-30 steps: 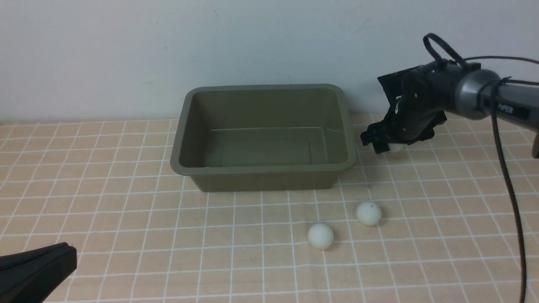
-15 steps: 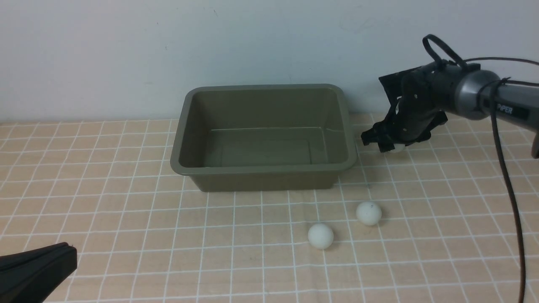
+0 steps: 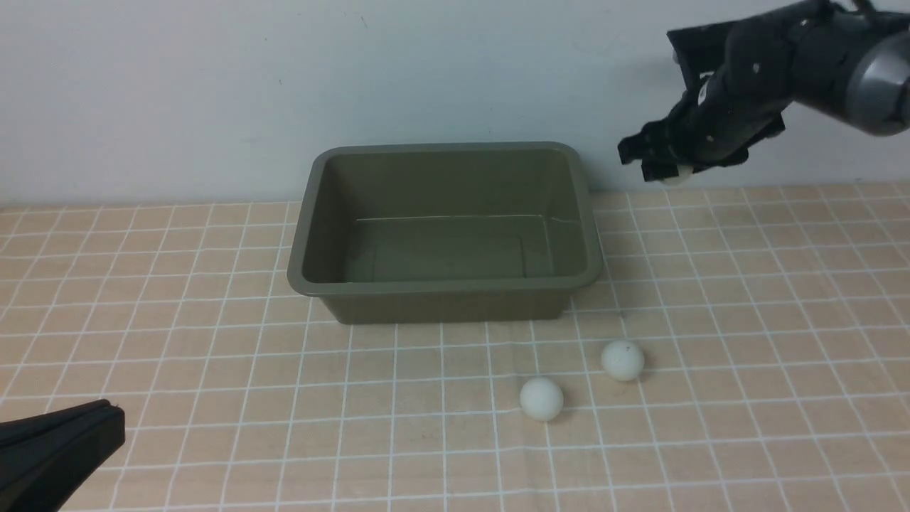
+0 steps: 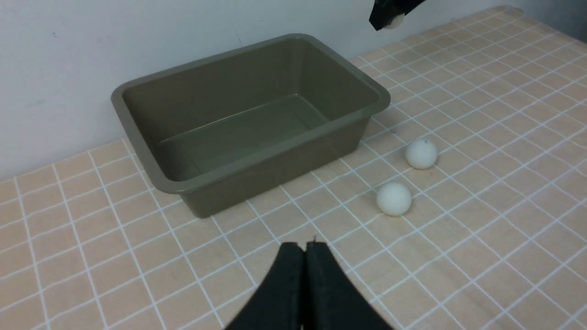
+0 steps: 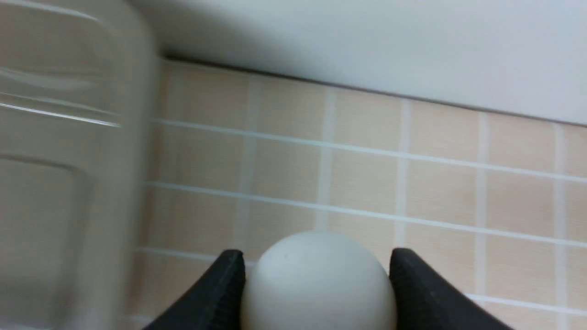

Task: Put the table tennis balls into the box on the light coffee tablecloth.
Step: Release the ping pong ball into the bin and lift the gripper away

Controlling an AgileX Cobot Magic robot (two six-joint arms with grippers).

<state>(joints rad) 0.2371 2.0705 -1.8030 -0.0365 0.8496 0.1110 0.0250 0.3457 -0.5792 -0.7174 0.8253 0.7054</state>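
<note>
The olive-green box [image 3: 444, 284] stands empty at the back middle of the light coffee tablecloth [image 3: 213, 370]. Two white table tennis balls [image 3: 541, 397] [image 3: 623, 360] lie on the cloth in front of the box's right corner; they also show in the left wrist view [image 4: 393, 199] [image 4: 421, 153]. My right gripper [image 3: 665, 169] is shut on a third ball [image 5: 318, 282] and holds it high in the air, right of the box's back right corner. My left gripper [image 4: 305, 247] is shut and empty, high at the front left. Other balls are out of view.
A pale wall runs close behind the box. The box's right rim [image 5: 142, 137] shows blurred in the right wrist view. The right arm's tip with its ball shows at the top of the left wrist view [image 4: 387, 13].
My right gripper has lifted the ball from the cloth beside the box's right wall, up and slightly right. The left gripper and the two loose balls have not moved.
</note>
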